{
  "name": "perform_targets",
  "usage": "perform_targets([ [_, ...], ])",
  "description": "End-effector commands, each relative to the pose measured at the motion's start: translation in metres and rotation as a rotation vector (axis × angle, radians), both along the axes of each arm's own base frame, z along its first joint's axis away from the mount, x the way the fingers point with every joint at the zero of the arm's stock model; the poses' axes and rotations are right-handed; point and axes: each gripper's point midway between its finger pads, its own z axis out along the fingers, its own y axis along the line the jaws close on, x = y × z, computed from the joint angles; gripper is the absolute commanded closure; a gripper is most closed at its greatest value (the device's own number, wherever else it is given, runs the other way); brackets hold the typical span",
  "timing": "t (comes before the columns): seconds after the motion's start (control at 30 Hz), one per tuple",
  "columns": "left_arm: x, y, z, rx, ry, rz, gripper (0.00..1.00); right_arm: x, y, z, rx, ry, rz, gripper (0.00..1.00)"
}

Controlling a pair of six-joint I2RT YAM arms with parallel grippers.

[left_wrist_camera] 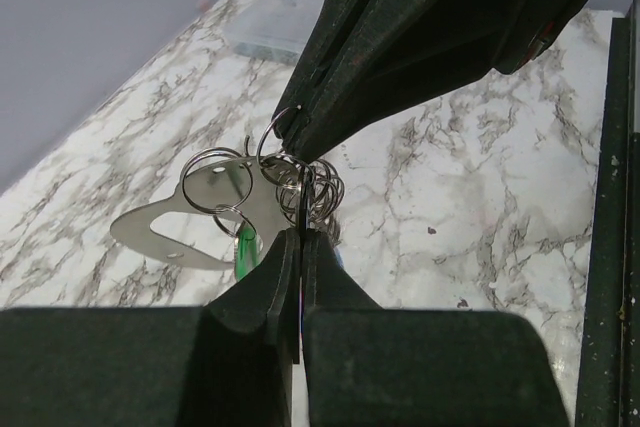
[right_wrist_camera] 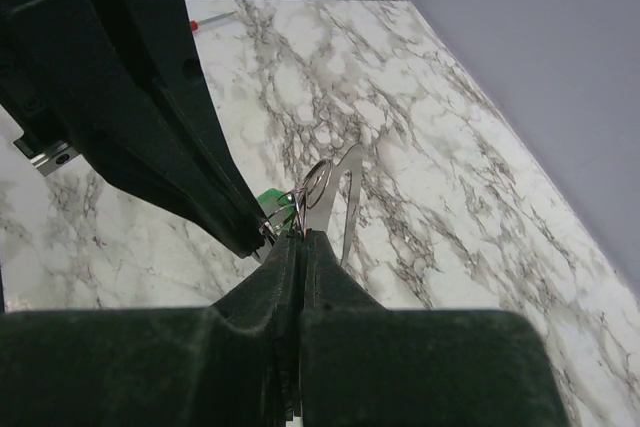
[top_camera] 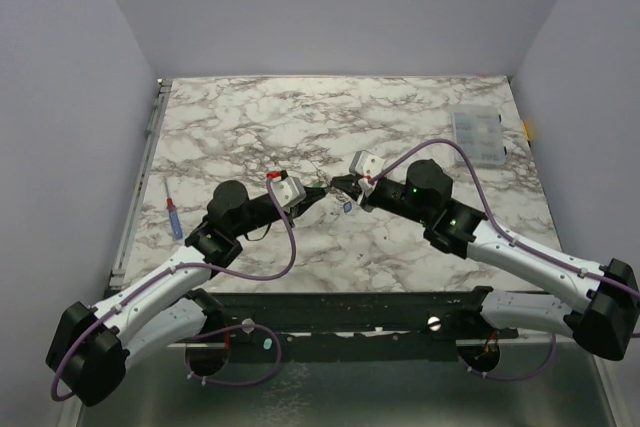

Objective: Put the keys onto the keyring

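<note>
Where the tools meet above the worktop [top_camera: 400, 117], top view: left tool [top_camera: 316, 194] and right tool [top_camera: 342, 187] tip to tip, blue key [top_camera: 347, 207] just near of them. Left wrist: left tool pinched tight on keyring [left_wrist_camera: 318, 187], green key [left_wrist_camera: 245, 247] beside it. Right wrist: right tool clamps the same keyring.

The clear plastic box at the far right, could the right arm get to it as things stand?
Probably not yet: the right gripper is shut on the keyring. Once it lets go, the way to the box looks free, nothing lying between.
</note>
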Motion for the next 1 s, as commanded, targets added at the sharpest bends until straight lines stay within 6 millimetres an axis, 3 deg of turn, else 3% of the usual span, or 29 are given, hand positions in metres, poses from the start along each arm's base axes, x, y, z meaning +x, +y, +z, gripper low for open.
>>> perform_targets([
  [0.0, 0.005, 0.004, 0.006, -0.025, -0.028, 0.037, 1.00, 0.000, 0.004, 0.007, 0.037, -0.010, 0.009, 0.99],
  [0.53, 0.013, 0.022, 0.003, 0.125, -0.071, 0.064, 1.00, 0.011, -0.005, -0.019, -0.049, 0.035, -0.071, 0.99],
  [0.97, 0.014, 0.022, 0.009, 0.110, -0.068, 0.058, 1.00, 0.013, 0.001, -0.035, -0.089, 0.069, -0.057, 0.97],
])
